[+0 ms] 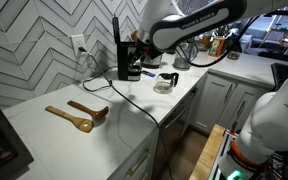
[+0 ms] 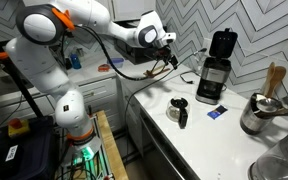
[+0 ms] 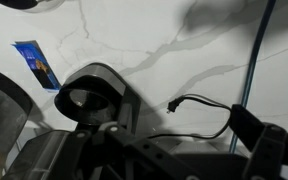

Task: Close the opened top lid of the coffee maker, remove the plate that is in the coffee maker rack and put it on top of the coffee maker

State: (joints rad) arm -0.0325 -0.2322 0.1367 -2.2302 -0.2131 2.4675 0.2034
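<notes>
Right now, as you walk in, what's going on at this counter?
A robot arm hangs over the white counter, its fingers open and empty, short of the coffee maker. The lid stands upright and open, so no step is done yet. A glass carafe sits on the counter in front of the machine. What is in the rack is too small to tell.
</notes>
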